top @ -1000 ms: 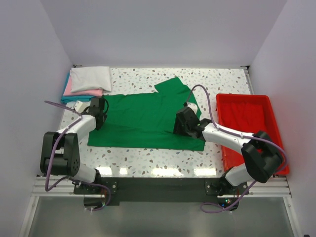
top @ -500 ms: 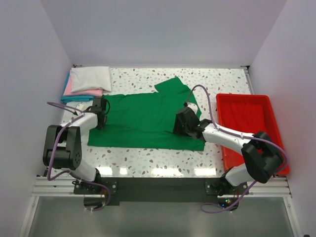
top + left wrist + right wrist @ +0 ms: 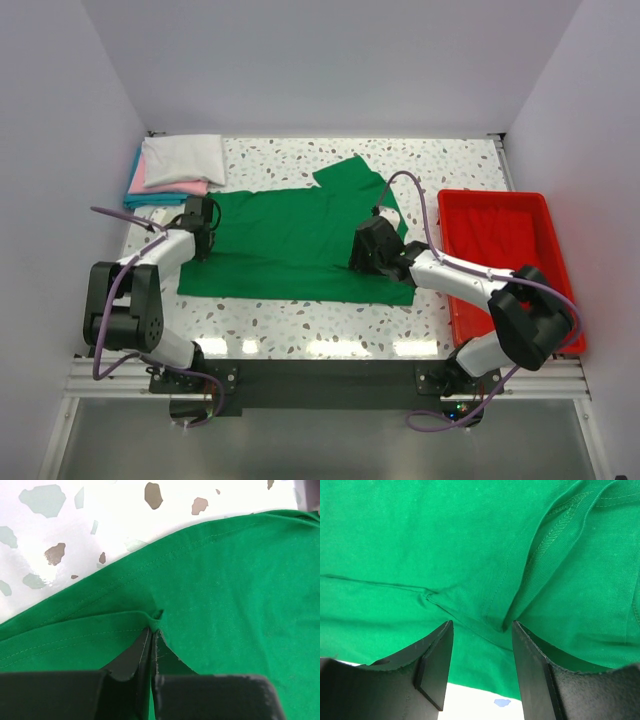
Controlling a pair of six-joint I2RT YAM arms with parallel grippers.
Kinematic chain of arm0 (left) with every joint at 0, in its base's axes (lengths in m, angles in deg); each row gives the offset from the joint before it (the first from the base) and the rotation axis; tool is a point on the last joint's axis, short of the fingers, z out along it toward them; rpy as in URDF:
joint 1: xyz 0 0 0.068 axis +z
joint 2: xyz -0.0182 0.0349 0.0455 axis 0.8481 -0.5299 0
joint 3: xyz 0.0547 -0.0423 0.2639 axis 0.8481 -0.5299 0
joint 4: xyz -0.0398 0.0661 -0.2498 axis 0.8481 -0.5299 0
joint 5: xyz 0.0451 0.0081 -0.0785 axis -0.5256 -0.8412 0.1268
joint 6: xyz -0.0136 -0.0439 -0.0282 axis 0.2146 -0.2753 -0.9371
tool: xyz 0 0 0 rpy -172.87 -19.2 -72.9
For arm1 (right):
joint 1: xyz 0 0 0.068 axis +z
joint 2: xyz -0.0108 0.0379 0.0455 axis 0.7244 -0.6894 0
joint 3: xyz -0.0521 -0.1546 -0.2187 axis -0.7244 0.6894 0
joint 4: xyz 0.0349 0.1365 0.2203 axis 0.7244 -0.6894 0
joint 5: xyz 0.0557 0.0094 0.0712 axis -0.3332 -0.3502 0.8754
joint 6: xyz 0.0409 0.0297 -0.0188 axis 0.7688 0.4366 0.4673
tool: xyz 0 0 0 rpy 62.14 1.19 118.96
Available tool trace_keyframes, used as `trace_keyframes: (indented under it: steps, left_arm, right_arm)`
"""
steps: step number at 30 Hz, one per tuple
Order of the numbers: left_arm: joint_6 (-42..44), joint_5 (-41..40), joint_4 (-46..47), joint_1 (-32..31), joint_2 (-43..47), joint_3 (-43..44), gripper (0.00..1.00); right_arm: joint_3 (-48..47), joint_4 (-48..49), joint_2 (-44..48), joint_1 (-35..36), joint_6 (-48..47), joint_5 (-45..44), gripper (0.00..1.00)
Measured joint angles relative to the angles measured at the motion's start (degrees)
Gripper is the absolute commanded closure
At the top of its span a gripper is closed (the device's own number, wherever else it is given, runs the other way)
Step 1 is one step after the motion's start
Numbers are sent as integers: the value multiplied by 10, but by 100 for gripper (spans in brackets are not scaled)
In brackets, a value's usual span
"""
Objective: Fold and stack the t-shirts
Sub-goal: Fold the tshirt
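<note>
A red tray (image 3: 490, 195) is seen on the right side of the speckled table (image 3: 290, 160), just beside the right edge of the green t-shirt (image 3: 280, 235), and its near-left corner is crossed by the right arm. At the far-left corner a white t-shirt (image 3: 183, 157) is stacked, folded, on a pink t-shirt (image 3: 170, 186), which is laid on a teal t-shirt (image 3: 134, 180). This stack lies near the green shirt's far-left corner. A purple cable (image 3: 415, 190) is looped from the right wrist over the shirt's right edge.

Compared with a second earlier, the fingers of the left gripper (image 3: 151, 635) have been brought fully together. The upper links of the left arm have shifted slightly, while the right arm and the shirt's outline are almost unchanged.

The green shirt is spread across the middle of the table, with one sleeve pointing toward the far side and a long crease running across its near half. A small raised fold at its left hem is pinched between the closed left fingers. The right gripper (image 3: 482, 630) is held open over the cloth near the right edge, its jaws set on either side of a ridge of fabric where a stitched seam is bunched, with nothing gripped
</note>
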Motion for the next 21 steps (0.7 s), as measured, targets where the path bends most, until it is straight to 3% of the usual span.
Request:
trace_keyframes:
  steps: [21]
  left_arm:
    - [1, 0, 0, 0, 12, 0, 100]
  right_arm:
    - [31, 9, 0, 0, 30, -26, 47]
